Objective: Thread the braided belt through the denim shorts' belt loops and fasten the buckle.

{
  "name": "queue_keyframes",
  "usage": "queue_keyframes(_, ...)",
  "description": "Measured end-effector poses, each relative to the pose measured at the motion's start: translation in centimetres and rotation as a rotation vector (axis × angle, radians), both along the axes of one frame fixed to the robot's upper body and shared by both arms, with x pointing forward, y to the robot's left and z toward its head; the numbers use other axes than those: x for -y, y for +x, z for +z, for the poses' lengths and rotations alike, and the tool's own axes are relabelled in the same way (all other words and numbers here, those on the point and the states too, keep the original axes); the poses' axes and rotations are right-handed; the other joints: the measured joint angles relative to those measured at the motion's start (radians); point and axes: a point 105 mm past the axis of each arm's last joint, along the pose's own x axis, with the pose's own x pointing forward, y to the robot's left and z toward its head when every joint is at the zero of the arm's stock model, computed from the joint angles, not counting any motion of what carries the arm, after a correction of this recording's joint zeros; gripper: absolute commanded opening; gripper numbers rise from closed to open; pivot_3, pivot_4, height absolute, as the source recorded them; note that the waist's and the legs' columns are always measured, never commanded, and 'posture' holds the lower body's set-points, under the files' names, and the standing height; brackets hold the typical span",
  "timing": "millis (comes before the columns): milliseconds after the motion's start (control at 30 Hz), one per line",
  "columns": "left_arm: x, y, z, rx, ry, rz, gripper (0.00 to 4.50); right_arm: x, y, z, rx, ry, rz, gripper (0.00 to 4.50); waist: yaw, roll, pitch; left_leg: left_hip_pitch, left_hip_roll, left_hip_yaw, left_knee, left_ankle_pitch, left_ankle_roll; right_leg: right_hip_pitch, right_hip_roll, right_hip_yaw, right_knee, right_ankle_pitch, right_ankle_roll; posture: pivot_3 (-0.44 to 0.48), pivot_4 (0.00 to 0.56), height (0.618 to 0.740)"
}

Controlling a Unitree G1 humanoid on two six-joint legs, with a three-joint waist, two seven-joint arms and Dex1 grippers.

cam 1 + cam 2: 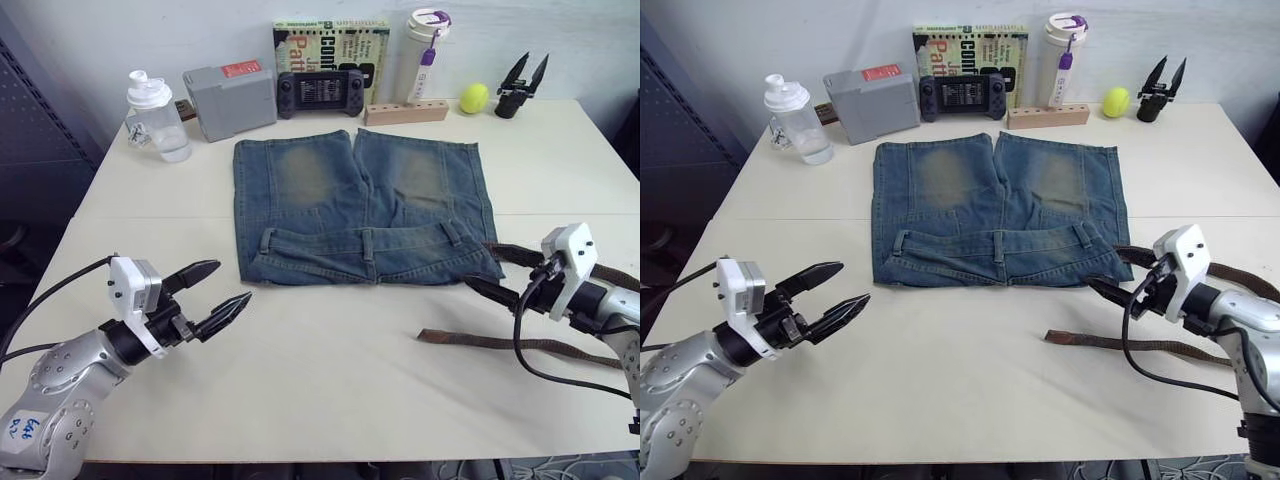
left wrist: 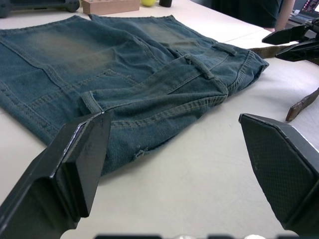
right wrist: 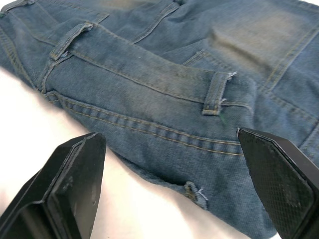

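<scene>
The denim shorts [image 1: 360,200] lie flat mid-table, waistband toward me. The belt loops [image 1: 368,241] stand empty along the waistband; one shows close up [image 3: 215,94]. The braided belt [image 1: 500,343] lies on the table right of the shorts, one end [image 2: 301,104] loose, and a further stretch runs behind my right gripper toward the shorts' right corner. The buckle is out of view. My right gripper [image 1: 490,268] hovers open just off that corner, holding nothing. My left gripper [image 1: 234,281] is open above bare table, near the shorts' left corner.
Along the table's back edge stand a clear shaker bottle [image 1: 157,117], a grey box [image 1: 230,100], a game controller [image 1: 320,92], a book [image 1: 330,45], a white tumbler [image 1: 425,55], a wooden block [image 1: 405,111], a tennis ball [image 1: 474,97] and a spare black gripper [image 1: 522,85].
</scene>
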Motion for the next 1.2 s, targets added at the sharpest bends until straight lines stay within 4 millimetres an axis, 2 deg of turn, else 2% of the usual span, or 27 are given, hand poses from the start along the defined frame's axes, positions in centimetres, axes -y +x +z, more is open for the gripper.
queue_keyframes(267, 0.8, 0.2, 0.2, 0.015, 0.030, -0.051, 4.50, -0.3, -0.5, 0.2, -0.023, -0.014, 0.056, 4.47, 0.001, 0.000, 0.000, 0.000, 0.000, 0.001, 0.000, 0.000, 0.000, -0.001, 0.000, 0.001, 0.000, 0.000, 0.000, 0.000, 0.150, 0.722)
queue_keyframes(367, 1.5, -0.1, -0.1, 0.001, 0.049, -0.110, 4.50, -0.4, -1.5, 0.9, -0.082, -0.064, 0.146, 4.47, 0.001, 0.000, 0.000, 0.000, 0.000, 0.002, 0.000, 0.000, 0.000, -0.001, 0.001, 0.001, 0.000, 0.000, 0.000, 0.000, 0.150, 0.722)
queue_keyframes(467, 2.8, -1.0, -0.3, -0.014, 0.088, -0.220, 4.50, -1.3, -3.8, 1.3, -0.185, -0.173, 0.339, 4.47, 0.002, 0.001, 0.001, 0.000, 0.001, 0.002, 0.000, -0.001, -0.001, -0.001, 0.002, 0.002, -0.001, 0.000, 0.000, 0.000, 0.150, 0.722)
queue_keyframes(533, 3.7, -1.8, -0.4, -0.016, 0.109, -0.295, 4.50, -1.5, -5.2, 0.3, -0.287, -0.257, 0.433, 4.47, 0.001, -0.001, 0.001, 0.000, 0.003, 0.001, 0.000, -0.001, -0.001, 0.000, 0.003, 0.002, -0.001, 0.000, 0.000, 0.000, 0.150, 0.722)
queue_keyframes(600, 4.3, -2.4, -0.6, -0.029, 0.129, -0.353, 4.50, -1.6, -5.6, -0.9, -0.331, -0.327, 0.486, 4.47, 0.000, -0.003, 0.002, 0.000, 0.003, 0.002, 0.000, -0.001, -0.001, -0.001, 0.003, 0.002, -0.001, 0.000, 0.000, 0.000, 0.150, 0.722)
queue_keyframes(733, 4.9, -3.2, -0.6, -0.030, 0.156, -0.423, 4.50, -0.4, -4.8, -3.2, -0.364, -0.456, 0.469, 4.47, -0.002, -0.002, 0.002, 0.001, 0.007, 0.004, 0.000, -0.001, -0.002, -0.001, 0.004, 0.003, -0.001, 0.000, 0.000, 0.000, 0.150, 0.722)
queue_keyframes(833, 5.0, -3.4, -0.7, -0.037, 0.165, -0.443, 4.50, 1.2, -4.0, -4.8, -0.379, -0.563, 0.424, 4.47, 0.001, -0.002, 0.002, 0.000, 0.008, 0.005, 0.000, -0.001, -0.002, -0.002, 0.006, 0.004, -0.002, 0.000, 0.000, 0.000, 0.150, 0.722)
queue_keyframes(933, 5.0, -3.5, -0.7, -0.039, 0.169, -0.452, 4.50, 1.5, -3.4, -5.2, -0.336, -0.613, 0.422, 3.22, -0.001, -0.002, 0.002, 0.001, 0.009, 0.006, 0.001, -0.002, -0.004, -0.002, 0.009, 0.005, -0.002, 0.000, -0.001, 0.000, 0.150, 0.722)
queue_keyframes(967, 5.0, -3.5, -0.7, -0.040, 0.171, -0.456, 4.50, 1.6, -3.3, -5.2, -0.325, -0.621, 0.421, 2.60, -0.001, -0.002, 0.002, 0.001, 0.010, 0.006, 0.001, -0.002, -0.004, -0.002, 0.009, 0.005, -0.002, 0.000, -0.001, 0.000, 0.150, 0.722)
queue_keyframes(1000, 5.0, -3.5, -0.7, -0.042, 0.174, -0.461, 4.50, 1.7, -3.3, -5.3, -0.320, -0.625, 0.425, 2.21, 0.001, -0.003, 0.002, 0.001, 0.010, 0.006, 0.001, -0.002, -0.004, -0.002, 0.009, 0.005, -0.002, 0.000, -0.001, 0.000, 0.150, 0.722)
queue_keyframes(1133, 4.9, -3.6, -0.6, -0.043, 0.175, -0.470, 4.50, 1.4, -3.9, -5.7, -0.323, -0.622, 0.465, 0.18, 0.000, -0.005, 0.000, 0.001, 0.011, 0.006, 0.001, -0.002, -0.004, -0.001, 0.010, 0.005, -0.002, 0.000, -0.001, 0.000, 0.150, 0.722)
queue_keyframes(1200, 4.9, -3.6, -0.6, -0.043, 0.177, -0.471, 4.50, 1.2, -4.1, -5.7, -0.320, -0.616, 0.468, 0.08, 0.000, -0.006, 0.000, 0.002, 0.011, 0.006, 0.001, -0.002, -0.004, -0.001, 0.010, 0.005, -0.002, 0.000, -0.001, 0.000, 0.150, 0.722)
